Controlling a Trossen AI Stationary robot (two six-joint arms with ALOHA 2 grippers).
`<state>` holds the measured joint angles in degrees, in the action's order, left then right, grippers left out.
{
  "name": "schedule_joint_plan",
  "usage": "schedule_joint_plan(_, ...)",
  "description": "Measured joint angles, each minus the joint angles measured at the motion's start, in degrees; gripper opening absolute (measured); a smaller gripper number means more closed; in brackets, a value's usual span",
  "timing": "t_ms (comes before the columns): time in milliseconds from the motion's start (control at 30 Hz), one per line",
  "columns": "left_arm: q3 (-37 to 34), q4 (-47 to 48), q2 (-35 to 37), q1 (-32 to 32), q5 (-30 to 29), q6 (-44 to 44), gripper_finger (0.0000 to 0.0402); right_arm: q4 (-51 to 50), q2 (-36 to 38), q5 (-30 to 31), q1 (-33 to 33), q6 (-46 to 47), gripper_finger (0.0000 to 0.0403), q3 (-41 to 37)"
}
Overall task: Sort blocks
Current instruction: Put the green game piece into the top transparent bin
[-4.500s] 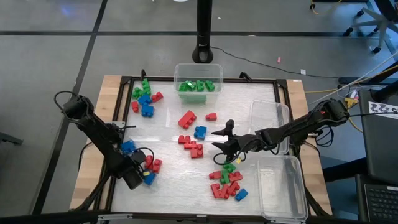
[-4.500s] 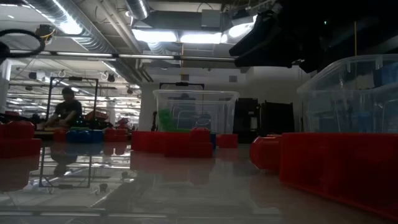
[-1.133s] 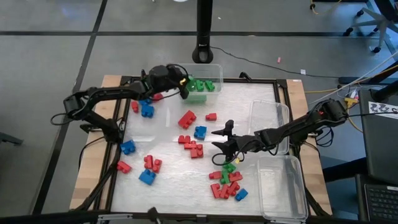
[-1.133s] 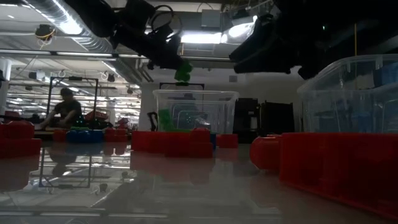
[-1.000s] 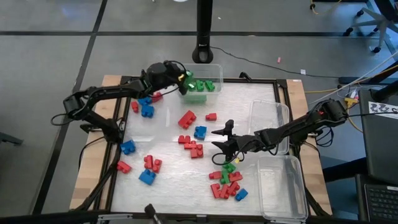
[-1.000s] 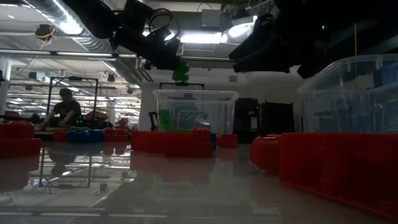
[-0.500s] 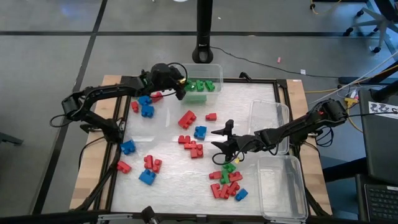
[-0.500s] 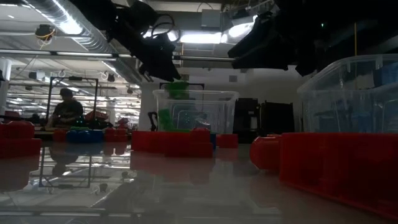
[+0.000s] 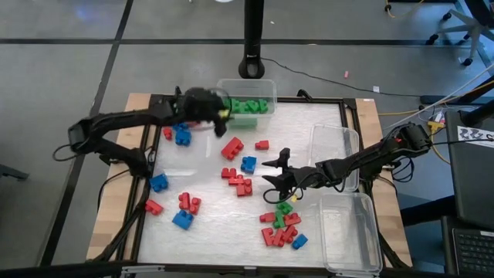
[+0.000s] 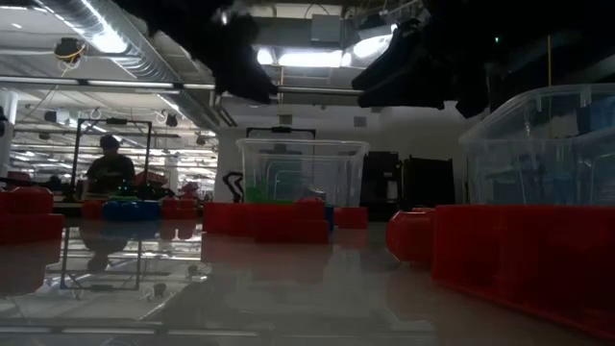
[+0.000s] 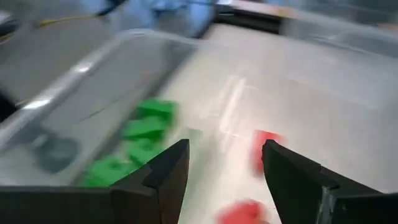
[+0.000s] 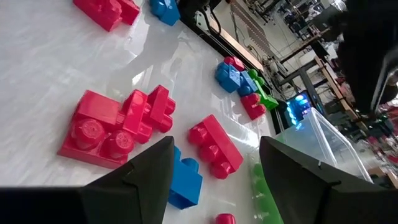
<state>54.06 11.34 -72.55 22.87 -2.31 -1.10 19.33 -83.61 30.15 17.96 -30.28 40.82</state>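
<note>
Where tub point(image 9: 265, 86) sits, green blocks point(image 9: 248, 106) inside.

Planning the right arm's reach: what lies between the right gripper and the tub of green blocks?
In the high view: a blue block, a small red block, then bare table to the tub; right gripper.

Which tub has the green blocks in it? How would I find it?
Look at the far edge of the white table, in the middle. There a clear tub holds green blocks. The two clear tubs at the right side look empty.
</note>
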Motion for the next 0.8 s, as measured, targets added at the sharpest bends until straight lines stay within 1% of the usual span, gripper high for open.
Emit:
schedule_joint_plan(100, -4.5, -0.2, 6.0, -6.6, -1.1, 2.3, 0.0188, -0.3, 0.1, -3.2, 0.0, 1.3, 0.0234, 0.0)
schedule_joint_plan(167, -8.3, -0.7, 10.5, -11.4, -4.5, 3.9, 0.0188, -0.8, 0.5, -6.5, 0.0, 2.8, 0.0234, 0.2)
schedule_joint_plan(233, -13.0, -1.7, 14.6, -16.3, -8.4, 6.7, 0.0188, -3.8, 0.5, -9.5, 0.0, 3.9, 0.0234, 2.3)
schedule_joint_plan(333, -21.3, -7.7, 19.5, -23.3, -12.5, 11.2, 0.0188, -15.3, 0.4, -12.5, 0.1, 6.4, 0.0234, 7.5)
schedule_joint_plan(400, -27.2, -15.0, 21.8, -27.8, -14.7, 13.2, 0.0188, -24.5, 0.1, -13.4, 0.1, 9.3, 0.0234, 11.7)
schedule_joint_plan(467, -32.6, -22.2, 22.4, -31.8, -16.3, 14.4, 0.0188, -34.2, 0.1, -15.3, 0.0, 13.6, 0.0234, 15.4)
schedule_joint_plan(533, -36.8, -28.2, 22.3, -34.8, -18.0, 15.2, 0.0188, -42.5, 0.1, -19.6, 0.0, 20.2, 0.0234, 18.6)
schedule_joint_plan(600, -39.7, -33.0, 21.9, -37.1, -20.5, 15.8, 0.0188, -48.3, 0.1, -23.9, 0.1, 27.5, 0.0234, 20.7)
schedule_joint_plan(700, -42.1, -34.8, 21.8, -39.3, -24.7, 16.0, 0.0188, -51.1, -0.5, -29.4, 1.5, 38.5, 0.0234, 21.0)
schedule_joint_plan(800, -42.4, -34.8, 21.9, -39.4, -25.7, 15.8, 0.0188, -52.7, -2.8, -32.1, 3.2, 47.0, 0.0234, 21.0)
